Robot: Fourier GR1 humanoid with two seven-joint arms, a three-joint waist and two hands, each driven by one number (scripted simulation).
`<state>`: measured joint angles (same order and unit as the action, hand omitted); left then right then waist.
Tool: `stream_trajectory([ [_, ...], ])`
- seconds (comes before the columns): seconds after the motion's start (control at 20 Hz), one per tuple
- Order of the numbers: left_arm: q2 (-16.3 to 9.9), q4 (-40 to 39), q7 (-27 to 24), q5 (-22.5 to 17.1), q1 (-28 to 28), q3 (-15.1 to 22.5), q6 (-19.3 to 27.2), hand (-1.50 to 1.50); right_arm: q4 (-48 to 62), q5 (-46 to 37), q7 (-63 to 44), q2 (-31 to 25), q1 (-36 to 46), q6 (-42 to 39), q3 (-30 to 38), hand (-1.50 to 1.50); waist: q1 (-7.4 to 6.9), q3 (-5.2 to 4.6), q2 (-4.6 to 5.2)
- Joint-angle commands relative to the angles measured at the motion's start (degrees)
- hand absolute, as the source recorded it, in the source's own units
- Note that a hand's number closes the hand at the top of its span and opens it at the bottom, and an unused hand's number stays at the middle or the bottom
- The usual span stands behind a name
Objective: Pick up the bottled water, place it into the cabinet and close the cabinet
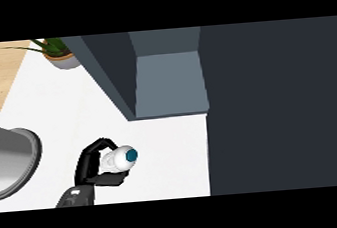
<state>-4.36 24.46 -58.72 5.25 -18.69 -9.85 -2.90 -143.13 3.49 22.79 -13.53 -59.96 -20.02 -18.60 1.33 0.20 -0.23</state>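
**Bottle in hand, cabinet opening ahead and to the right**

Nearest the view's lower edge, a grey forearm comes in at lower left, ending in a black hand (94,167). Only this one arm shows. By its place at the left I take it for the robot's left hand, though with no second arm to compare, that is a judgement. Its fingers arch over the top and its thumb comes in from below, curled round the bottled water (120,160). The bottle is seen nearly end-on, so its teal cap (132,154) faces up towards the head and slightly right; its long axis looks close to upright, tipped a little towards the cabinet. Whether its base touches the white worktop (67,114) or hangs just above it I cannot tell.

Left of the hand, a grey metal cylinder, likely a bin or canister, stands at the edge.

Farther on, the cabinet (274,102) rises as a dark mass. Its open compartment (170,83) shows a lighter grey floor, with a dark panel, probably the open door (109,75), on its left.

So the opening lies ahead of the bottle and somewhat to its right. The carry would run forward and rightward, staying clear of the door panel.

Farthest off, a potted plant (57,54) stands at the worktop's far left corner.
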Motion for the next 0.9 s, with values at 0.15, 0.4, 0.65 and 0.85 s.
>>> stream_trajectory([
  [0.15, 4.2, 4.1, 0.1, -2.3, 3.6, 4.3, 2.0, 1.5, -6.9, 1.9, -3.6, -0.9, -1.4, 1.3, 0.9, -1.5, -0.86, -0.22, 0.11],
  [0.4, 4.3, 8.7, 3.2, -9.3, 4.2, 13.8, 1.7, 1.5, -7.3, 0.2, -2.2, -1.4, -1.7, 1.2, -0.4, -1.5, -0.5, -0.24, -0.06],
  [0.65, 4.3, 18.5, 12.6, -18.8, 3.0, 23.7, 9.0, 1.5, -6.8, 1.0, 0.1, -2.3, -5.0, 0.2, 0.3, -1.5, 0.27, -0.24, -0.31],
  [0.85, 4.4, 26.2, 21.3, -21.0, 0.9, 27.7, 15.1, 1.5, -6.9, 2.0, 1.3, -2.9, -5.3, -0.3, 2.0, -1.5, -0.22, -0.17, -0.33],
])
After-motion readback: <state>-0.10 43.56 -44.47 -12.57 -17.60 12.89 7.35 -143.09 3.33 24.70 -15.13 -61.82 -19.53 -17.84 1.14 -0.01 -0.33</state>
